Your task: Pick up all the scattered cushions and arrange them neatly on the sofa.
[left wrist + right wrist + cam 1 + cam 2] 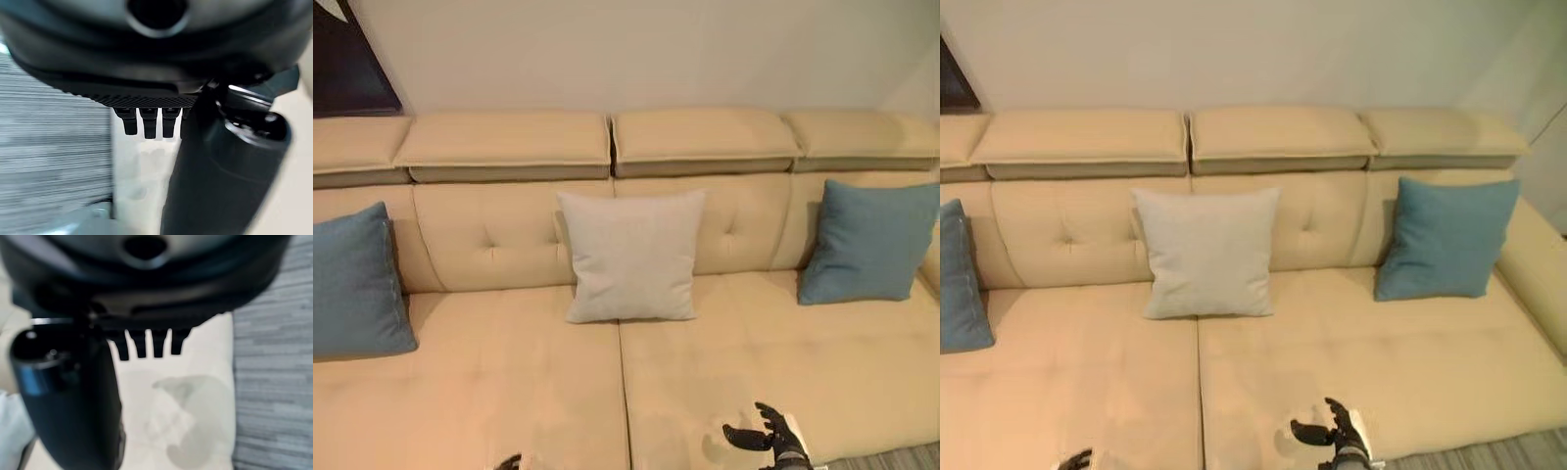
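Three cushions lean upright against the back of the beige sofa (pixel 509 372). A blue cushion (pixel 354 282) stands at the left end, a light grey cushion (pixel 631 255) in the middle and another blue cushion (pixel 867 242) at the right end. My right hand (pixel 771 433) hovers low over the seat's front edge, right of the centre seam, open and holding nothing. Its straight fingers (pixel 146 345) point down at the seat fabric. My left hand (pixel 509 460) just shows at the seat's front edge left of the seam, its fingers (pixel 146 122) straight and empty.
The sofa has padded headrests (pixel 504 142) along the top, with a pale wall behind. A dark frame (pixel 352 59) hangs at the upper left. Grey striped carpet (pixel 891 458) lies in front of the sofa. The seat between the cushions is bare.
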You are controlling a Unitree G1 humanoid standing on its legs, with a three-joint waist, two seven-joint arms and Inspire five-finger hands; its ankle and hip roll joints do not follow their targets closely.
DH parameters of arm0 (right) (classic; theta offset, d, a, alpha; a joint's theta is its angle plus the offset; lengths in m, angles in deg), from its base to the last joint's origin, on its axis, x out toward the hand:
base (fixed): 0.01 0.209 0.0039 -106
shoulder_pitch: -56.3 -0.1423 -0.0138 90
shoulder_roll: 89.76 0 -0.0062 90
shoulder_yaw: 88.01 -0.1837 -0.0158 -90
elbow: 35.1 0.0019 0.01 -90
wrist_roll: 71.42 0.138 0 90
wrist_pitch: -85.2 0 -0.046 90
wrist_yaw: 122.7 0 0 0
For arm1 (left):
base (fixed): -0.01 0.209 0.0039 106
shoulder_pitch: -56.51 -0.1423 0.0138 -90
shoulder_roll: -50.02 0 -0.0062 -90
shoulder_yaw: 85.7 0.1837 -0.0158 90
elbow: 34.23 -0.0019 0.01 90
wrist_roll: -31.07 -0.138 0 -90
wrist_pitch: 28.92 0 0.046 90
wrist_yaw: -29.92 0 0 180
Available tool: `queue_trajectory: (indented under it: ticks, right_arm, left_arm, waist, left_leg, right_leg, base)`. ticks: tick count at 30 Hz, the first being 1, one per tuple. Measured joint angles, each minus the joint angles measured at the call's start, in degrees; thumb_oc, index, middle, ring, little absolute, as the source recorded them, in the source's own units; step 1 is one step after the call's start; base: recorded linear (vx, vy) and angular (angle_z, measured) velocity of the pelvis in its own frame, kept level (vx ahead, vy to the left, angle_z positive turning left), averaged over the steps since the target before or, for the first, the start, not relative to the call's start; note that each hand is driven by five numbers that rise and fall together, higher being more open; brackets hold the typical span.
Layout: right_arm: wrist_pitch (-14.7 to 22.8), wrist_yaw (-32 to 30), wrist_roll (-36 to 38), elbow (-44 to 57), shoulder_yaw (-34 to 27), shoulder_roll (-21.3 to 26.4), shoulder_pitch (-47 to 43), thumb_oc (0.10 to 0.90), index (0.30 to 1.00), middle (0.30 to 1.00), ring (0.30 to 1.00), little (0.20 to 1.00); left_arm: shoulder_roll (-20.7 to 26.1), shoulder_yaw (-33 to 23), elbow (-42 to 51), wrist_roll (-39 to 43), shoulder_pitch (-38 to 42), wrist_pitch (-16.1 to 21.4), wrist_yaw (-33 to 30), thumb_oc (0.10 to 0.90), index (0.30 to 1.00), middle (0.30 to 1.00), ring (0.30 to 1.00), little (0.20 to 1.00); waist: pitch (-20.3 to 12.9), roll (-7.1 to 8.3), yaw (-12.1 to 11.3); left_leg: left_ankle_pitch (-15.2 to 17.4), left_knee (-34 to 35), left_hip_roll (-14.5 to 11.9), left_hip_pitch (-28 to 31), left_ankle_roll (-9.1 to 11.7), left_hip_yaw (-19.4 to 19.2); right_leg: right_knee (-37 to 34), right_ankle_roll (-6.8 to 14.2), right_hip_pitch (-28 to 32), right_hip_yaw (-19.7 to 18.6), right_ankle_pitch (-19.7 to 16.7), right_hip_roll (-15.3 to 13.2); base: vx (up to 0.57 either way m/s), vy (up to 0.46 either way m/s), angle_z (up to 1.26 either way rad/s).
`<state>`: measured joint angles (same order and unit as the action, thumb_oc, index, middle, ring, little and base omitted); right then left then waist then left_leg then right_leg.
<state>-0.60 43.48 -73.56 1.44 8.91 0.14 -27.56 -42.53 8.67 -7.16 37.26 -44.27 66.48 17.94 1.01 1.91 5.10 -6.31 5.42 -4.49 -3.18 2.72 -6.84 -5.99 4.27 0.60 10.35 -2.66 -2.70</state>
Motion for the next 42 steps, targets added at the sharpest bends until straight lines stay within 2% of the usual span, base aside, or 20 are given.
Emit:
queue_trajectory:
  ticks: [5,6,9,10,11,12,13,14,16,18,20,22,28,32,33,35,37,38,39,42]
  right_arm:
    - [0.31,-0.04,0.35,-3.01,0.06,0.47,-0.54,0.800,0.900,0.900,0.900,0.900]
    - [0.11,0.02,0.38,-5.39,0.58,0.52,-1.77,0.800,0.900,0.900,0.900,0.900]
    - [0.05,-0.02,0.81,-7.64,0.51,0.93,-3.86,0.800,0.900,0.900,0.900,0.900]
    - [0.08,-0.01,0.94,-8.04,0.52,0.89,-4.01,0.800,0.900,0.900,0.900,0.900]
    - [-0.04,-0.03,0.94,-8.78,0.51,0.42,-5.06,0.800,0.900,0.900,0.900,0.900]
    - [0.05,-0.04,0.94,-8.62,0.46,0.27,-4.98,0.800,0.900,0.900,0.900,0.900]
    - [0.20,-0.06,0.95,-8.66,0.23,0.46,-4.84,0.800,0.900,0.900,0.900,0.900]
    - [0.17,-0.10,0.95,-8.78,0.07,1.36,-4.54,0.800,0.900,0.900,0.900,0.900]
    - [-0.01,-0.14,1.01,-9.20,-0.83,2.18,-4.25,0.800,0.900,0.900,0.900,0.900]
    - [-0.58,-0.09,0.96,-12.33,-1.14,1.03,-4.35,0.800,0.900,0.900,0.900,0.900]
    - [-1.02,-0.01,0.92,-13.46,-1.09,-0.91,-5.24,0.800,0.900,0.900,0.900,0.900]
    - [-1.20,0.05,0.55,-13.60,0.12,-2.03,-6.17,0.800,0.900,0.900,0.900,0.900]
    - [-1.62,0.48,-0.93,-13.66,0.63,-3.79,-7.33,0.800,0.900,0.900,0.900,0.900]
    - [-1.77,0.61,-0.96,-14.67,0.55,-3.85,-7.51,0.800,0.900,0.900,0.900,0.900]
    - [-1.88,0.75,-0.83,-16.73,0.48,-3.87,-8.46,0.800,0.900,0.900,0.900,0.900]
    - [-2.38,1.32,-0.77,-18.80,0.82,-3.93,-7.89,0.800,0.900,0.900,0.900,0.900]
    - [-2.58,1.30,-0.84,-18.68,1.18,-4.10,-6.58,0.800,0.900,0.900,0.900,0.900]
    - [-2.59,1.20,-0.91,-18.65,1.18,-3.90,-6.56,0.800,0.900,0.900,0.900,0.900]
    - [-2.59,1.18,-1.01,-18.04,1.21,-3.34,-7.28,0.800,0.900,0.900,0.900,0.900]
    - [-2.45,1.20,-1.09,-17.31,1.83,-3.33,-8.11,0.800,0.900,0.900,0.900,0.900]
  left_arm:
    - [1.67,2.26,0.47,-4.40,1.81,-0.10,0.04,0.800,0.900,0.900,0.900,0.900]
    - [1.82,2.32,0.37,-4.55,3.99,-0.08,0.03,0.800,0.900,0.900,0.900,0.900]
    - [1.49,2.36,0.21,-4.55,7.85,-0.02,0.06,0.800,0.900,0.900,0.900,0.900]
    - [1.34,2.36,-0.03,-4.54,8.45,-0.05,0.06,0.800,0.900,0.900,0.900,0.900]
    - [1.30,2.22,-0.84,-4.56,9.41,-0.16,0.19,0.800,0.900,0.900,0.900,0.900]
    - [1.24,2.25,-1.25,-4.57,9.80,-0.15,0.21,0.800,0.900,0.900,0.900,0.900]
    - [0.66,2.25,-1.71,-4.57,9.84,-0.17,0.18,0.800,0.900,0.900,0.900,0.900]
    - [-0.58,2.39,-1.96,-4.57,9.15,-0.16,0.24,0.800,0.900,0.900,0.900,0.900]
    - [-2.35,2.71,-2.01,-4.60,9.48,-0.13,0.41,0.800,0.900,0.900,0.900,0.900]
    - [-2.39,4.70,-1.58,-5.65,10.75,-0.12,0.40,0.800,0.900,0.900,0.900,0.900]
    - [-2.05,4.65,-1.81,-6.39,11.13,-0.14,0.37,0.800,0.900,0.900,0.900,0.900]
    - [-1.39,4.63,-1.89,-6.49,11.52,-0.15,0.12,0.800,0.900,0.900,0.900,0.900]
    - [3.02,4.43,-2.69,-7.09,11.75,-0.64,0.00,0.800,0.900,0.900,0.900,0.900]
    - [4.71,4.37,-4.59,-8.61,12.06,-0.91,-0.10,0.800,0.900,0.900,0.900,0.900]
    - [4.60,4.35,-4.60,-8.64,11.98,-0.91,-0.12,0.800,0.900,0.900,0.900,0.900]
    - [4.23,4.34,-4.45,-8.61,11.54,-0.88,-0.14,0.800,0.900,0.900,0.900,0.900]
    - [4.49,4.32,-4.75,-8.57,9.95,-1.00,-0.16,0.800,0.900,0.900,0.900,0.900]
    - [4.18,4.33,-5.06,-8.57,9.38,-1.49,-0.12,0.800,0.900,0.900,0.900,0.900]
    - [2.90,4.37,-6.32,-8.56,8.97,-2.03,-0.05,0.800,0.900,0.900,0.900,0.900]
    - [1.95,4.43,-6.27,-8.57,8.75,-2.03,-0.04,0.800,0.900,0.900,0.900,0.900]
  waist:
    - [1.29,-1.51,-0.06]
    - [2.07,-0.87,-0.07]
    - [5.33,-1.95,-0.86]
    - [5.56,-1.80,-0.67]
    - [6.89,0.58,0.35]
    - [6.96,1.90,0.75]
    - [6.76,2.31,1.55]
    - [6.43,1.46,2.51]
    - [5.56,-1.02,4.12]
    - [5.36,-1.17,4.86]
    - [4.90,-0.17,4.65]
    - [4.63,1.21,3.95]
    - [6.37,3.84,2.53]
    - [7.42,3.53,1.20]
    - [8.15,2.35,0.20]
    - [7.96,0.89,-0.67]
    - [6.45,2.82,-2.48]
    - [6.26,2.87,-2.53]
    - [5.98,1.79,-2.48]
    - [5.78,1.82,-2.41]
  left_leg:
    - [-0.62,-0.63,-0.87,-1.33,0.65,0.19]
    - [-0.42,-3.52,-0.93,-3.52,1.07,0.91]
    - [-0.89,-4.26,-1.28,-5.19,2.10,1.67]
    - [-0.16,-3.70,-1.34,-4.98,4.79,1.30]
    - [4.05,-11.33,-0.12,-5.54,2.36,-1.04]
    - [6.28,-15.85,0.58,-5.27,1.65,-2.42]
    - [8.49,-20.52,0.53,-4.51,1.94,-3.63]
    - [10.35,-22.04,-0.37,-1.24,2.27,-4.05]
    - [11.18,-15.15,-1.16,3.04,2.53,-5.24]
    - [10.69,-6.53,0.12,7.32,1.27,-6.81]
    - [9.22,-1.82,1.50,8.98,-0.17,-6.89]
    - [9.31,-2.10,2.99,8.41,-0.75,-6.79]
    - [8.94,-2.47,5.09,7.34,-2.05,-6.90]
    - [8.63,-2.87,4.70,6.51,-3.10,-6.71]
    - [8.44,-2.57,3.20,6.94,-4.02,-6.60]
    - [7.67,-1.82,1.41,7.33,-3.36,-5.46]
    - [7.18,-1.24,2.05,7.83,-2.63,-5.43]
    - [6.86,-0.78,2.05,8.06,-2.16,-5.55]
    - [6.54,-0.68,1.33,7.81,-1.75,-5.59]
    - [6.37,-1.09,0.23,7.69,-1.41,-5.33]
  right_leg:
    - [0.13,-0.16,-0.57,0.43,-0.10,1.09]
    - [-0.02,-0.85,-1.45,0.73,-0.06,0.64]
    - [0.21,-2.69,-2.42,2.04,-1.12,1.41]
    - [0.00,-4.10,-2.65,2.64,-2.17,1.15]
    - [0.11,-4.90,-2.14,3.48,-2.60,-1.89]
    - [0.16,-4.70,-1.94,3.57,-2.73,-3.27]
    - [0.30,-4.69,-1.41,3.76,-2.73,-4.10]
    - [0.45,-3.97,-0.79,4.26,-2.46,-4.10]
    - [0.47,-2.46,0.01,5.48,-2.14,-3.41]
    - [0.48,-1.69,0.37,7.54,-2.82,-3.60]
    - [0.79,-0.05,-0.48,6.96,-3.18,-4.54]
    - [2.54,1.51,-2.34,6.11,-3.39,-6.14]
    - [8.29,2.73,-6.80,1.61,-3.16,-8.36]
    - [9.78,3.75,-7.50,-2.97,-3.75,-8.17]
    - [13.31,5.47,-7.98,-3.59,-1.17,-7.36]
    - [21.18,6.54,-8.51,-5.10,4.82,-5.31]
    - [16.54,4.32,-5.89,-3.50,6.68,-5.20]
    - [12.32,2.31,-3.84,-2.77,6.09,-4.78]
    - [6.37,1.54,-1.21,-2.83,2.54,-3.14]
    - [3.15,0.46,0.39,-2.89,1.11,-1.70]
  base:
    - [-0.22,-0.054,0.05]
    - [-0.16,-0.012,0.17]
    - [-0.13,0.023,0.11]
    - [-0.09,0.093,0.12]
    - [-0.03,0.059,0.13]
    - [-0.05,0.090,0.21]
    - [-0.02,0.072,0.20]
    - [-0.05,0.127,0.24]
    - [-0.09,0.197,0.54]
    - [-0.12,0.217,0.49]
    - [-0.18,0.160,0.00]
    - [-0.22,0.158,-0.20]
    - [-0.23,0.080,-0.12]
    - [-0.12,0.019,0.07]
    - [-0.07,-0.032,0.25]
    - [-0.03,-0.077,0.31]
    - [-0.01,-0.110,-0.07]
    - [-0.05,-0.101,-0.21]
    - [-0.04,-0.070,-0.19]
    - [-0.02,-0.090,-0.03]
